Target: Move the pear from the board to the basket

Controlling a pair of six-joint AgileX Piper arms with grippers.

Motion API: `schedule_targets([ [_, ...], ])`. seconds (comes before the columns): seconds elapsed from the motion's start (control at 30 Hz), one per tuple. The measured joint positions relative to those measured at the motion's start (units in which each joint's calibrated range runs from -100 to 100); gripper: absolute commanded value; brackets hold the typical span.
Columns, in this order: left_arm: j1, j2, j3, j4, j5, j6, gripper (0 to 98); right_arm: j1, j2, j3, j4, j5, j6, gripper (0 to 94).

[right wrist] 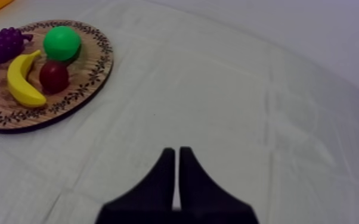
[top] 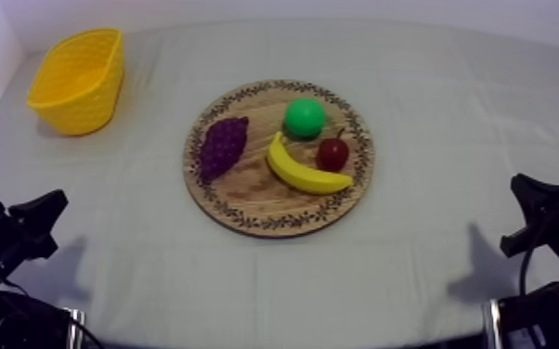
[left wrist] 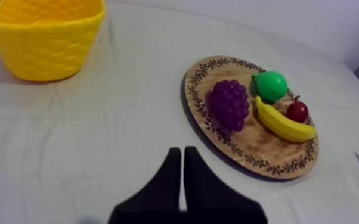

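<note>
A green pear (top: 304,118) (left wrist: 271,85) (right wrist: 62,43) lies at the far side of the round wooden board (top: 246,200) (left wrist: 265,159) (right wrist: 89,80) in the middle of the table. The yellow basket (top: 77,81) (left wrist: 45,36) stands at the far left. My left gripper (top: 49,206) (left wrist: 182,155) is in the air at the left, shut on nothing, well short of the board. At the right edge my right gripper (top: 523,190) (right wrist: 176,155) is also shut, fingers together as a narrow wedge.
On the board with the pear lie purple grapes (top: 222,146) (left wrist: 229,104) (right wrist: 2,45), a banana (top: 304,170) (left wrist: 282,123) (right wrist: 21,80) and a small red fruit (top: 332,153) (left wrist: 297,111) (right wrist: 54,77). Bare cloth surrounds the board on all sides.
</note>
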Motion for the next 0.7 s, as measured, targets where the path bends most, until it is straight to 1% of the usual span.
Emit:
schedule_targets([
  [0.07,0.61,2.72,-1.83,0.28,0.94,-0.26,0.0,0.00,0.00,0.00,0.00,0.00,-0.03,0.4],
  [0.2,1.74,8.80,-6.40,0.70,3.52,0.26,0.0,0.00,0.00,0.00,0.00,0.00,-0.03,0.4],
  [0.27,1.57,12.54,-9.60,1.51,5.35,-0.39,0.0,0.00,0.00,0.00,0.00,0.00,-0.03,0.4],
  [0.3,1.40,14.04,-11.30,2.27,6.29,-0.84,0.0,0.00,0.00,0.00,0.00,0.00,-0.03,0.4],
  [0.43,1.09,21.40,-18.12,4.57,10.01,-3.71,0.0,0.00,0.00,0.00,0.00,0.00,-0.08,0.4],
  [0.5,0.74,25.44,-21.91,6.02,12.48,-5.02,0.0,0.00,0.00,0.00,0.00,0.00,-0.08,0.4],
  [0.53,0.69,27.46,-23.44,6.38,13.61,-5.40,0.0,0.00,0.00,0.00,0.00,0.00,-0.08,0.4],
  [0.63,0.38,33.15,-29.31,7.27,17.89,-5.78,0.0,0.00,0.00,0.00,0.00,0.00,-0.05,0.4],
  [0.7,0.22,37.32,-33.20,7.81,21.40,-5.14,0.0,0.00,0.00,0.00,0.00,0.00,-0.05,0.4],
])
